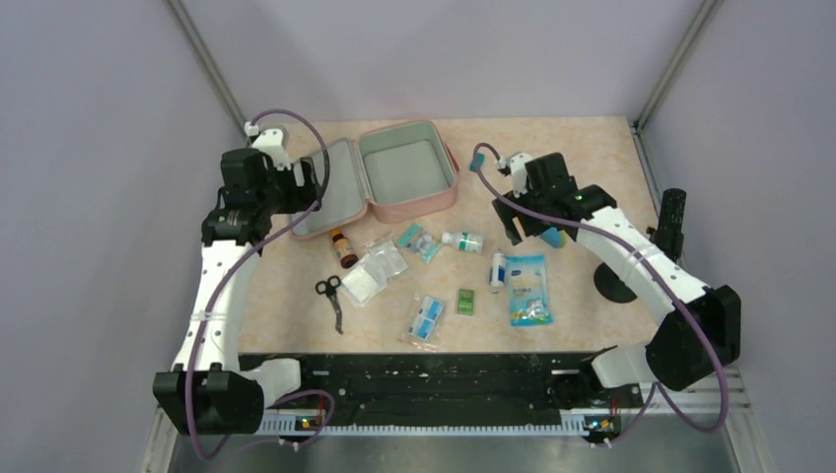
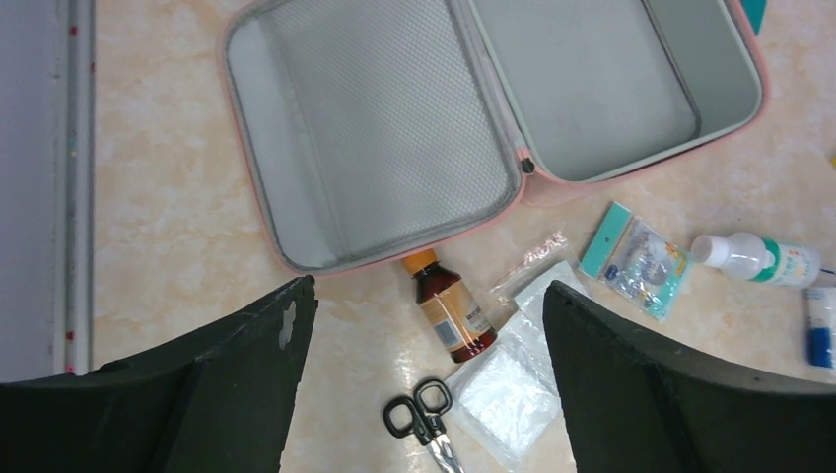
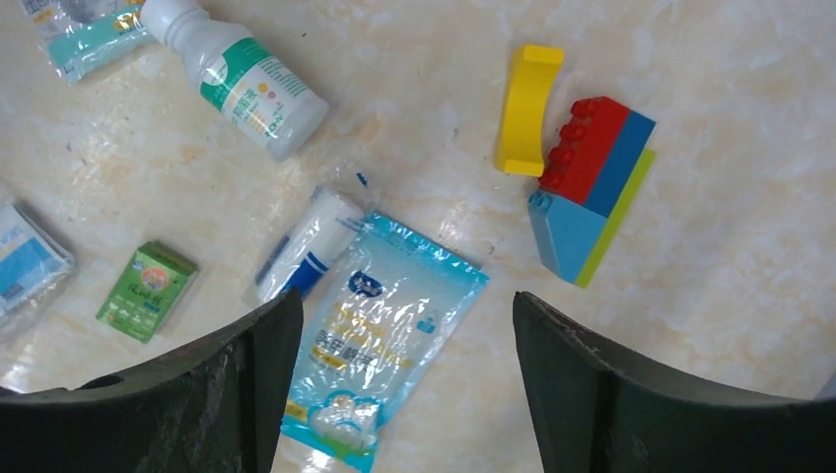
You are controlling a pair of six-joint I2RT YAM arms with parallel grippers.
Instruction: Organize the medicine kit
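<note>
Left gripper (image 2: 426,296) — fingers spread, holding nothing. Brown bottle (image 2: 449,307) between the fingertips, on the table; scissors (image 2: 422,414) nearer the wrist.

Medicine kit (image 2: 394,118): just ahead of this hand, lying open, its 2 halves empty. Judged light, soft-walled and grippy. It will likely flex at the hinge — best pinched at the rim.

Right gripper (image 3: 404,301): spread, empty, above a blue sachet (image 3: 380,345).
</note>
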